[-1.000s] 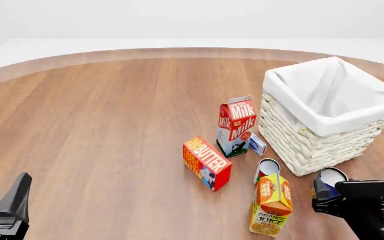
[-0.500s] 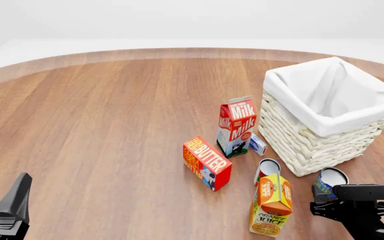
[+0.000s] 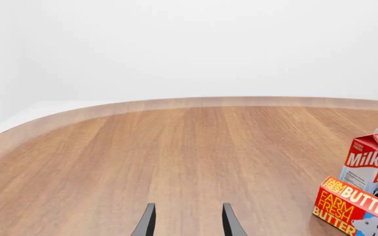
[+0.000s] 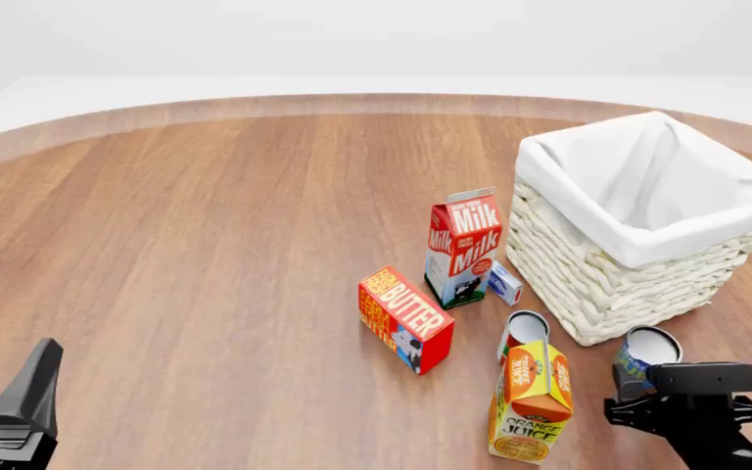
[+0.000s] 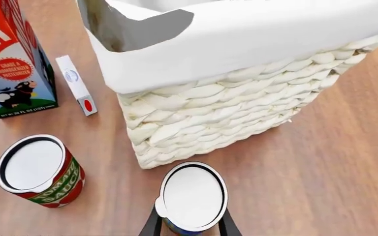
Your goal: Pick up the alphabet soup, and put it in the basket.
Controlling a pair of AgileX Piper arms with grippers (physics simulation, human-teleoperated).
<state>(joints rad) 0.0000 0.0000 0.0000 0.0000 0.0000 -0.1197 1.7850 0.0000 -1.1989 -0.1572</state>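
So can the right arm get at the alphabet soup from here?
Probably yes: the right gripper already straddles the alphabet soup, fingers on either side, and nothing lies between them. The basket stands just beyond.

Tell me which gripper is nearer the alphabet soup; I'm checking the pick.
Right. The right gripper straddles the alphabet soup; the left gripper sits far across the table.

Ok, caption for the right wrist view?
Right claw straddling the blue-labelled, white-topped soup can beside the white wicker basket.
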